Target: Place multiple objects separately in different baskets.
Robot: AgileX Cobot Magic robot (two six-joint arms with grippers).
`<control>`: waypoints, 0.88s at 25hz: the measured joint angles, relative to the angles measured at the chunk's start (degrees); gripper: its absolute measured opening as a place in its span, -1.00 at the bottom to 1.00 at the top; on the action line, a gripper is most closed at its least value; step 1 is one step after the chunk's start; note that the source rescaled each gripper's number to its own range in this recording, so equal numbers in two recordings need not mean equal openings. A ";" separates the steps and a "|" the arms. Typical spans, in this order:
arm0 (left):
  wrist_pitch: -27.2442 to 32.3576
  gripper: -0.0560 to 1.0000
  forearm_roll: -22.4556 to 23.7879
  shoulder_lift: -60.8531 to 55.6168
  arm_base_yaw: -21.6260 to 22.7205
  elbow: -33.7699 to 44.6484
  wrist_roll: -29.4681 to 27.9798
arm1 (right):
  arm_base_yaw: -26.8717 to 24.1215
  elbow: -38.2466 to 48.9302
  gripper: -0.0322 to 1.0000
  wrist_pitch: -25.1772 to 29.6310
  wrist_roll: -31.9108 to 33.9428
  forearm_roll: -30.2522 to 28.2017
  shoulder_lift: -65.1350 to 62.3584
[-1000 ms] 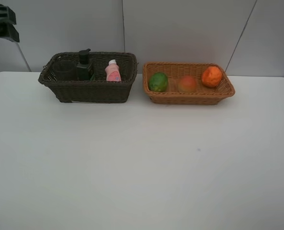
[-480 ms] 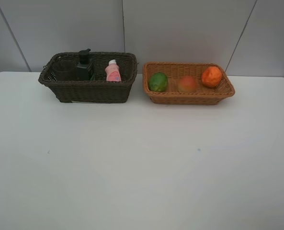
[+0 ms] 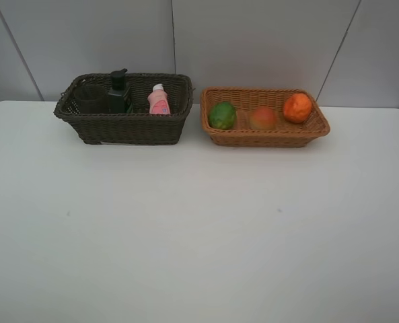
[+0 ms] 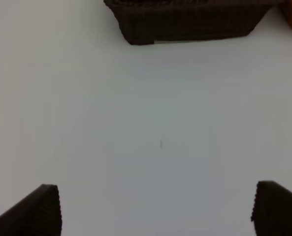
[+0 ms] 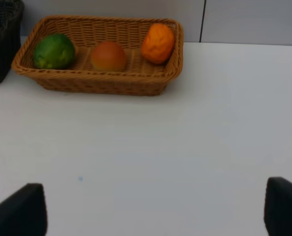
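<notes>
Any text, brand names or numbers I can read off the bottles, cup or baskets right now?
None can be read.
Pink white-capped bottle: a small bluish patch on its front, too small and blurred to read.
Dark green pump bottle: no label visible.
Translucent cup, dark brown basket, tan basket: no markings visible.

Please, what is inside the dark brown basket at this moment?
Inside the dark brown basket stand a translucent cup, a dark green pump bottle and a pink white-capped bottle. The basket wall covers their lower parts and the floor.
</notes>
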 joint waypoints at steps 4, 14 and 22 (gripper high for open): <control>0.51 1.00 -0.07 -5.43 0.00 0.00 0.00 | 0.00 0.00 0.89 0.00 0.00 0.00 0.00; 2.22 1.00 -0.57 -11.42 0.00 2.60 -0.73 | 0.00 0.00 0.89 0.00 0.00 0.00 0.00; -4.19 1.00 -0.92 -11.42 0.00 10.33 -0.79 | 0.00 0.00 0.89 0.00 0.00 0.00 0.00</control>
